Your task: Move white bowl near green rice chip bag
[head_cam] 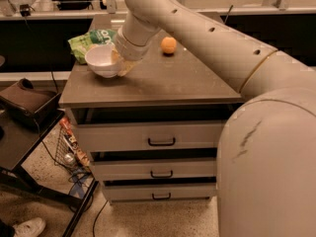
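The white bowl (pixel 101 59) is at the left side of the cabinet top (pixel 163 83), right in front of the green rice chip bag (pixel 90 40) and overlapping its front edge in the view. My gripper (pixel 118 63) reaches down from the arm (pixel 197 28) and is opening at the bowl's right rim. The bowl sits at or just above the surface and I cannot tell which. The bag lies flat at the back left corner, partly hidden by the bowl.
An orange fruit (pixel 169 45) sits on the cabinet top to the right of the gripper. The cabinet has three drawers (pixel 160 141) below. A dark low cart (pixel 24 107) stands to the left, and cables and clutter (pixel 74 157) lie on the floor.
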Controlling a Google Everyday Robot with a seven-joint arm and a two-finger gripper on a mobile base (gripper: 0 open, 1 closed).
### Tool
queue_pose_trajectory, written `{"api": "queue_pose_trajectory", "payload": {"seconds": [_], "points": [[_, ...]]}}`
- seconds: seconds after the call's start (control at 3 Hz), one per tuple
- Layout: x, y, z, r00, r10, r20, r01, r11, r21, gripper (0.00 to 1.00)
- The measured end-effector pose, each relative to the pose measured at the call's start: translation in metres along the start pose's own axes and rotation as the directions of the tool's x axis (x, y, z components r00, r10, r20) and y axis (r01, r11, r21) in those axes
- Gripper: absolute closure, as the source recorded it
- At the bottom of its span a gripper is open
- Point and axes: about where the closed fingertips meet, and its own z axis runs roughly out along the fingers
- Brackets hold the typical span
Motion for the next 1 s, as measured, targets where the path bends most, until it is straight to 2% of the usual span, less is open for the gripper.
{"api": "queue_pose_trajectory", "payload": {"seconds": [1.0], "points": [[-0.0028,0.0015,0.0087,1.000,-0.002,0.011,0.002,1.0000,-0.010,0.13]]}}
